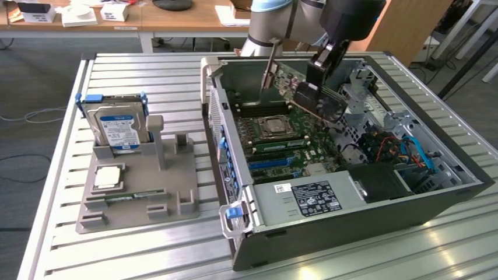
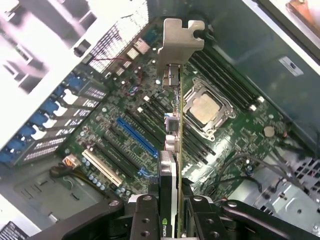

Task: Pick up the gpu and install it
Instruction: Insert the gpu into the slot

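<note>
My gripper (image 1: 321, 70) is shut on the gpu (image 1: 309, 96), a thin dark card with a silver bracket at one end. The card hangs tilted over the open computer case (image 1: 233, 146), above the motherboard (image 1: 280, 146) and apart from it. In the wrist view the gpu (image 2: 176, 150) appears edge-on, clamped between my gripper's (image 2: 171, 207) black fingers (image 2: 145, 215), and its bracket (image 2: 180, 37) points toward the case's rear wall. A blue expansion slot (image 2: 137, 137) lies on the board beside the card's edge. The processor socket (image 2: 207, 110) sits on the card's other side.
A grey holder (image 1: 136, 192) stands on the slatted table at the exterior view's left. It carries a silver hard drive (image 1: 116, 125), a processor chip (image 1: 107, 177) and a green memory stick (image 1: 125, 198). The power supply (image 1: 311, 198) and cables (image 1: 397, 151) fill the case's near end.
</note>
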